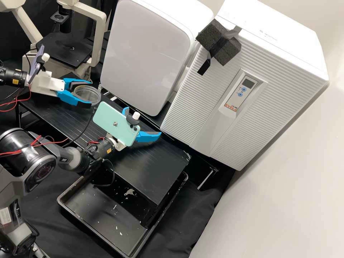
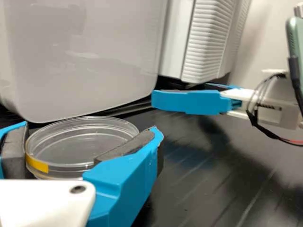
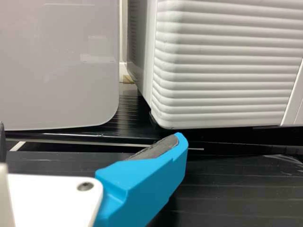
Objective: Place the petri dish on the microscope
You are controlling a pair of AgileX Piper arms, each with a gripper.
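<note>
Petri dish (image 1: 94, 94) first: in the high view I have it in my left gripper (image 1: 90, 94), both blue fingers closed around its sides, above the black bench platform (image 1: 150, 165). The microscope (image 1: 64, 50) stands behind it with its dark stage, apart from the dish. My right gripper (image 1: 143, 121) hangs over the same platform, fingers spread wide with nothing between them, and a mint-green phone (image 1: 116, 123) is mounted on that arm. A purple phone (image 1: 36, 66) rides on the left arm. Past the grippers I see a smooth white box (image 1: 147, 53) and a ribbed white unit (image 1: 200, 104) with a foam block (image 1: 218, 41) taped to it; a black tray (image 1: 77, 220) lies by the platform's near end. On my left wrist view, the dish sits between the dark pads (image 2: 128, 145) of the left gripper (image 2: 89, 137), clear-walled, a yellow strip (image 2: 37, 164) on its side. My right wrist view gives me one blue finger (image 3: 147, 182) reaching over the platform and just the dark edge of its partner, well apart from it.
</note>
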